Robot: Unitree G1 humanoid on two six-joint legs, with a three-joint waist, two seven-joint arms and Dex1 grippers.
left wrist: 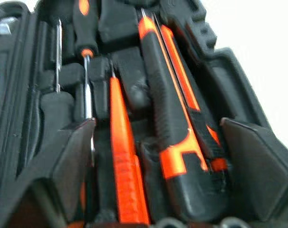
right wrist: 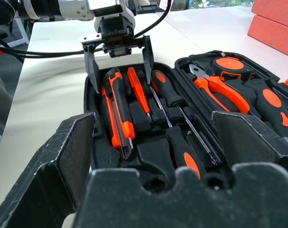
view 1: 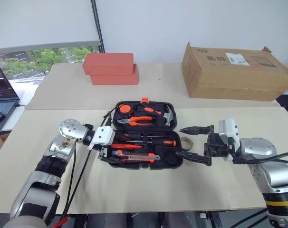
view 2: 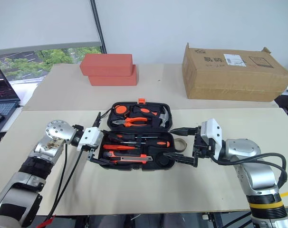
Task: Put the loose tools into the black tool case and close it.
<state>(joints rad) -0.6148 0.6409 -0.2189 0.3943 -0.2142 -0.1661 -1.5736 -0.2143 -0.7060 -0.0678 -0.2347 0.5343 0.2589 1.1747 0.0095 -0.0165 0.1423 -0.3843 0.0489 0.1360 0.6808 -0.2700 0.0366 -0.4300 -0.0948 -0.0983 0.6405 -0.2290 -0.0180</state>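
Both jaws spread — two screwdrivers (right wrist: 179, 126), one knife (right wrist: 121, 116) in case (view 1: 179, 161).

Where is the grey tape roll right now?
In the head views the grey tape roll lies on the table just outside the open black tool case, at its right edge, near the right gripper.

Even, bright daylight fills both head views, soft enough that the tabletop (view 1: 148, 180) carries only faint shadows, the darkest a thin rim under the case (view 1: 143, 135). A window (view 1: 34, 59) at the far left shows sunlit trees. The white wall behind is flat and glare-free. The left wrist view is soft and blurred throughout, with the background blown out to white. The right wrist view is sharper farther off, while its own claw (right wrist: 153, 156) sits dark and out of focus.
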